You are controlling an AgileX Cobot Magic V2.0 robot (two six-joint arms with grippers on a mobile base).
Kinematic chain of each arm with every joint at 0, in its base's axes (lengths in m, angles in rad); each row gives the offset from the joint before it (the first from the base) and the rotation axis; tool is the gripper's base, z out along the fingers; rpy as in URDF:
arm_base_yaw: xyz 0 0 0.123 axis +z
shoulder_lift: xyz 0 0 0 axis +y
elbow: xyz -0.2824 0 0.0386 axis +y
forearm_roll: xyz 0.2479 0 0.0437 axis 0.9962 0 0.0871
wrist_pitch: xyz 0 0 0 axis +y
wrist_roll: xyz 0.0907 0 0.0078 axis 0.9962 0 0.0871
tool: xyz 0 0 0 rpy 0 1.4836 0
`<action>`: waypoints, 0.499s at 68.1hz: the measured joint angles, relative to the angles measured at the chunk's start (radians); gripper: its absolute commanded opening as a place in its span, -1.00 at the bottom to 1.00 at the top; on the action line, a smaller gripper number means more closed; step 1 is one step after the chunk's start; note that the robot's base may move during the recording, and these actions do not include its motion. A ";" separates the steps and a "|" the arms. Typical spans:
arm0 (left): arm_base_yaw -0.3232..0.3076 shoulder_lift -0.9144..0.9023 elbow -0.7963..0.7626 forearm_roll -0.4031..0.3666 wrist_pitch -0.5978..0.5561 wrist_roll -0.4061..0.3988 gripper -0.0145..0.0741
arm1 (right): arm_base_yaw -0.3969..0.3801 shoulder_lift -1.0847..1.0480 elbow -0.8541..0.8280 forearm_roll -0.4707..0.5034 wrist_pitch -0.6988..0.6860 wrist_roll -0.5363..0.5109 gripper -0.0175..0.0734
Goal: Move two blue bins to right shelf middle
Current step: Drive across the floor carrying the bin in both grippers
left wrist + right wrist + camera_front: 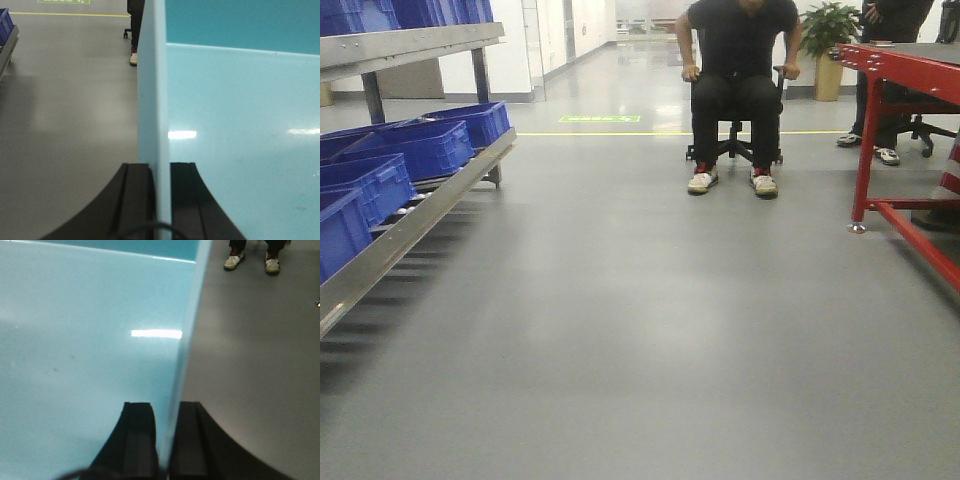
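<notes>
A light blue bin fills both wrist views and is out of the front view. In the left wrist view its left side wall [152,75] runs up the middle, with the bin's pale inside [240,125] to the right. My left gripper [161,164] is shut on that wall, one finger on each side. In the right wrist view the right side wall [192,315] stands between the fingers of my right gripper [166,404], which is shut on it. The bin hangs above the grey floor. I cannot tell whether the red frame at the right is the right shelf.
A metal rack [410,225] on the left holds several dark blue bins [430,145]. A person sits on a wheeled chair [738,90] straight ahead. A red-framed table [890,110] stands on the right, with a potted plant [828,40] behind it.
</notes>
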 measured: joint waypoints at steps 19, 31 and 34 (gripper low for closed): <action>0.000 0.000 0.000 0.000 0.000 0.000 -0.92 | 0.000 0.000 0.000 0.000 -0.004 0.000 -0.95; 0.000 0.000 0.000 0.000 0.000 0.000 -0.92 | 0.000 0.000 0.000 0.000 -0.007 0.000 -0.95; 0.000 0.000 0.000 0.000 0.000 -0.001 -0.92 | 0.000 0.000 0.000 0.000 -0.007 0.000 -0.95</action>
